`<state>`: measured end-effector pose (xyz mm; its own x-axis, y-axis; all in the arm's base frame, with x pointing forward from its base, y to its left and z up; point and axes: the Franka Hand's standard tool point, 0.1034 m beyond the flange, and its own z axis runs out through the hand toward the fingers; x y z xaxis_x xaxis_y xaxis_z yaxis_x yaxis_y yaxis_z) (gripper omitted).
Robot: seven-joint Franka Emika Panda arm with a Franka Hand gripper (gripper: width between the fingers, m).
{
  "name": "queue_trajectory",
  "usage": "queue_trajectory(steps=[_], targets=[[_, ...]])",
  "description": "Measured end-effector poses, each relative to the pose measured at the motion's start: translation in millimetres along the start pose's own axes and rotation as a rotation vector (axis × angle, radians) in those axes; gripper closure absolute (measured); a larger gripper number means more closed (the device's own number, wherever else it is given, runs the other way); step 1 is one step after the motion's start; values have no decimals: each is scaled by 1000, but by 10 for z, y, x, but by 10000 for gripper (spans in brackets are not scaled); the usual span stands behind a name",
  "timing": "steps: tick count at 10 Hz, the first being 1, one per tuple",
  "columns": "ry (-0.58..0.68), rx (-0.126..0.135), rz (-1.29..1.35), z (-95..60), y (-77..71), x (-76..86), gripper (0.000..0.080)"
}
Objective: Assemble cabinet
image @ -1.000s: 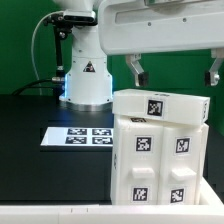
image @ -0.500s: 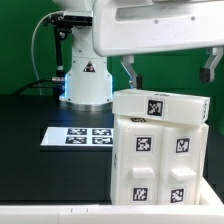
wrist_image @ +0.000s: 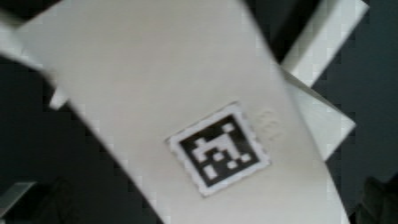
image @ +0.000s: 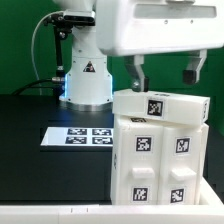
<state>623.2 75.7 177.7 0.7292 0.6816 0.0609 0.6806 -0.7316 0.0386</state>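
The cabinet [image: 160, 160] is the big white box at the exterior view's right front, with several tagged faces. A white tagged top piece [image: 158, 105] lies across its top. My gripper [image: 168, 72] hangs just above that top piece. Its two dark fingers [image: 139, 72] are spread apart with nothing between them, so it is open. In the wrist view a white face with one black-and-white tag [wrist_image: 222, 150] fills the picture, lying slantwise. My fingers do not show clearly there.
The marker board [image: 80, 137] lies flat on the black table at the exterior view's left of the cabinet. The arm's white base [image: 87, 80] stands behind it, with cables at the far left.
My hand has shifted above the cabinet's top, and the two fingers still stand as far apart as a second ago. The cabinet has not moved.
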Motion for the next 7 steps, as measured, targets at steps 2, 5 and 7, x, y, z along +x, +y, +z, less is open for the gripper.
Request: queue_trajectory(steps=[2,5,7], targets=[[-27,-6,-121,137,-38,-20,3],[-36,-9,-36,236,23,-96,3],[-36,-9,4,236,23,-97,30]])
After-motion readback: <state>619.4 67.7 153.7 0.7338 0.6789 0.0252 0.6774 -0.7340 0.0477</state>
